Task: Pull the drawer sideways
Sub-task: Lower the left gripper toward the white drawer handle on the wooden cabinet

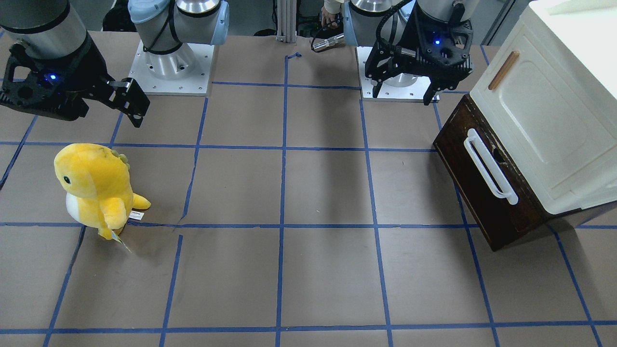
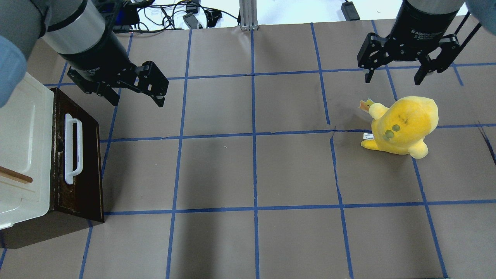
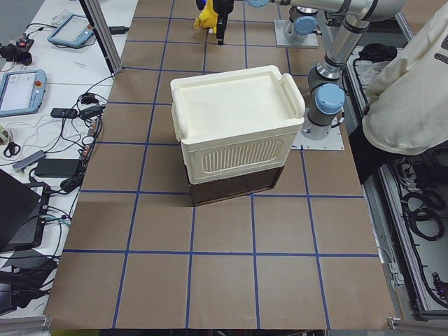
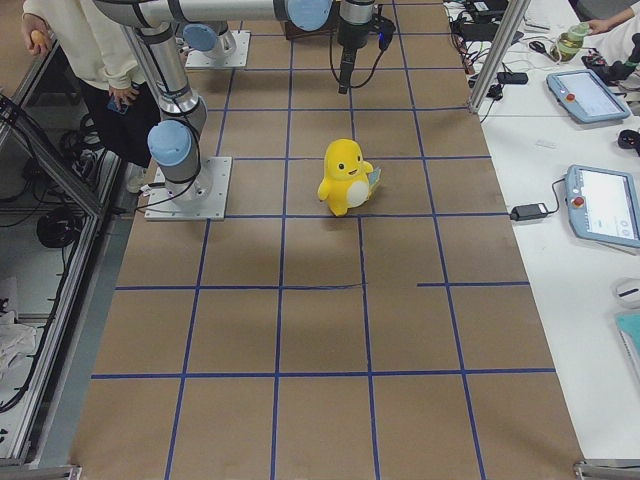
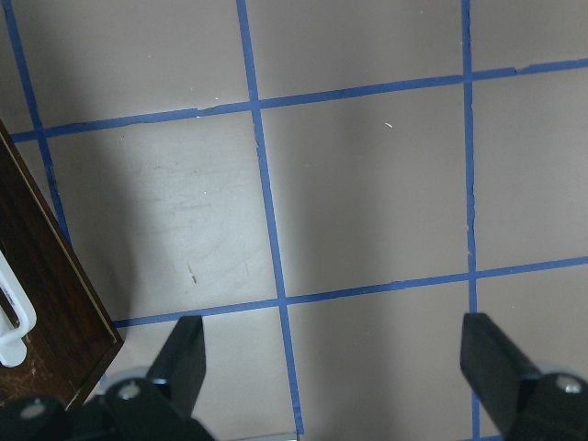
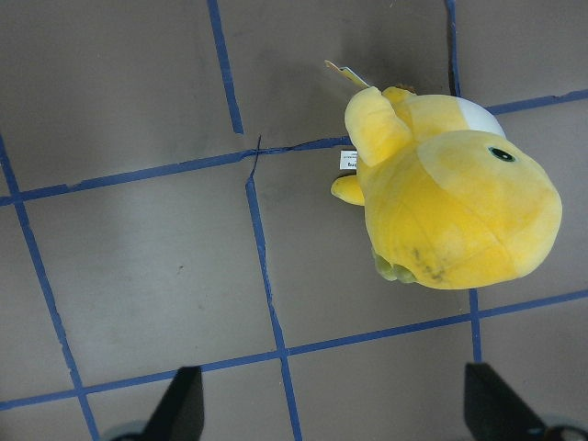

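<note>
The drawer has a dark brown wooden front and a long white bar handle. It sits under the cream cabinet at the table's left end. It also shows in the front view and at the left edge of the left wrist view. My left gripper is open and empty, hovering above the table just beyond the drawer's far corner, apart from it; it also shows in the front view. My right gripper is open and empty, far off on the right.
A yellow plush dinosaur stands on the right half of the table below my right gripper, also in the right wrist view. The cabinet has a small light-wood handle. Blue tape lines grid the brown table. A person stands by the robot's base.
</note>
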